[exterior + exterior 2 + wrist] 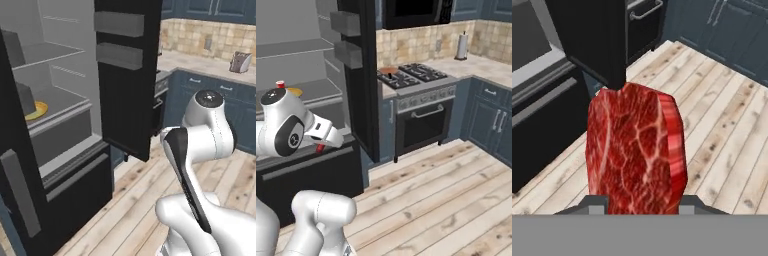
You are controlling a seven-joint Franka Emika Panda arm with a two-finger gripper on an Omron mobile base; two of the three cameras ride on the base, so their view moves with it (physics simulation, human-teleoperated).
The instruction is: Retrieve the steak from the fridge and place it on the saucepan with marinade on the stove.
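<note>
The steak, a marbled dark-red slab, stands upright between my gripper's fingers, which are shut on its lower end. From the right base view the steak is a small red bit under my hand, in front of the open fridge, above its bottom drawer. The fridge stands open with its black door swung out. To the right is the stove, with the saucepan with marinade on its rear left burner.
A yellow-rimmed plate and a small red cup remain on the fridge shelf. The open fridge door stands between my hand and the stove. Wooden floor stretches in front of the blue cabinets. A toaster sits on the far counter.
</note>
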